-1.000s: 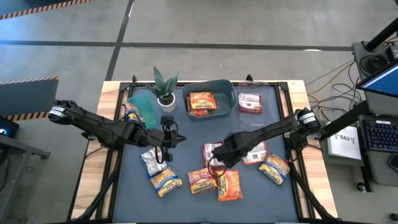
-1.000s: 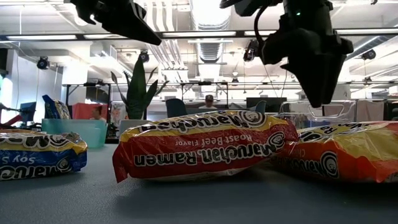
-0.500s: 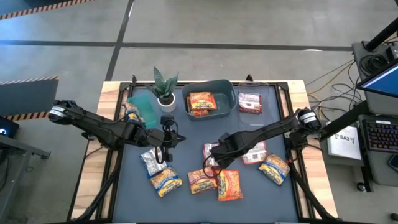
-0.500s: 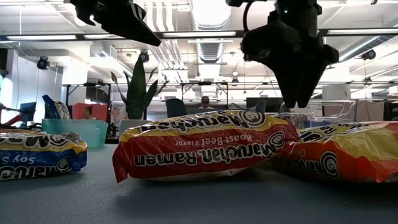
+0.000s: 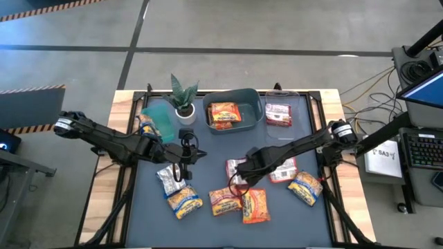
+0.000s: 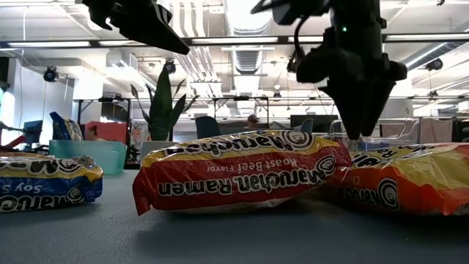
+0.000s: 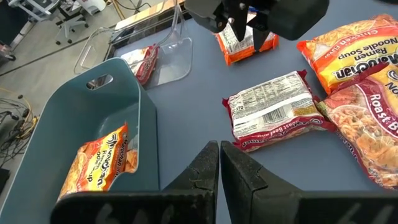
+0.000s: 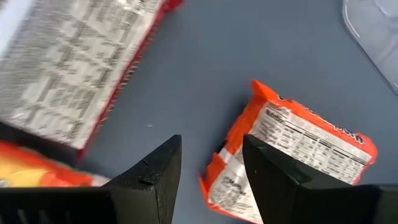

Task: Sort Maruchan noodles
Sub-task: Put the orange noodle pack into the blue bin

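We hold the right tool (image 5: pixel 239 181), fingers apart, over the red-and-white packet (image 5: pixel 234 168) at frame centre. We should centre, lower, then close. The left tool (image 7: pixel 219 163), fingers together, waits left of centre.

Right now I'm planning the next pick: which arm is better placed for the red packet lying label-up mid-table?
Right. The right gripper hovers open by the red packet; the left gripper waits shut, farther off.
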### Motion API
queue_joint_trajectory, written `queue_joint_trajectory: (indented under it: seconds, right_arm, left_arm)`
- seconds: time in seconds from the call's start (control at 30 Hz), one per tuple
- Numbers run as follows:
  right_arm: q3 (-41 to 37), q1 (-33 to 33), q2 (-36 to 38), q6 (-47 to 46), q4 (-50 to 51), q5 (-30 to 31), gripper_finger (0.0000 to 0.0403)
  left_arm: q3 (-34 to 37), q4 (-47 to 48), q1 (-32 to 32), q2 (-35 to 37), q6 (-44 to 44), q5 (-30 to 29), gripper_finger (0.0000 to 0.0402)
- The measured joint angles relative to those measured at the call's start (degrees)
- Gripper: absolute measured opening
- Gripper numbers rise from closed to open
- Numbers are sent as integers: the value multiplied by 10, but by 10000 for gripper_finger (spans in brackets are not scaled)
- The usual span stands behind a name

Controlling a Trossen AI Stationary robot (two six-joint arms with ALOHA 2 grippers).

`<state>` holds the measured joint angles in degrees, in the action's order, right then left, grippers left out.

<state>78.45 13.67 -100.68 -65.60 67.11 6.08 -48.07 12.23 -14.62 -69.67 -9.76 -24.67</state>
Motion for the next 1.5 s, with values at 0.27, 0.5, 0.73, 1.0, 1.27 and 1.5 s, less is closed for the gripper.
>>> queue_joint_trajectory:
  seconds: [0.27,0.5,0.73,1.0,1.27,1.5]
  right_arm:
    - [-35,-3,1,-32,17,16,166]
    - [-51,-7,1,-35,13,46,166]
    - [-95,-9,1,-47,-12,46,157]
    - [-141,-8,4,-48,-72,59,140]
    - [-127,-8,11,-20,-67,60,31]
    - [-94,-4,16,23,-75,69,8]
  left_arm:
    - [0,0,0,0,0,0,0]
    - [0,-1,0,0,0,0,0]
    - [0,-2,0,0,0,0,0]
    - [0,-7,0,0,0,0,0]
    - [0,-34,0,0,0,1,0]
    - [0,-43,0,0,7,1,0]
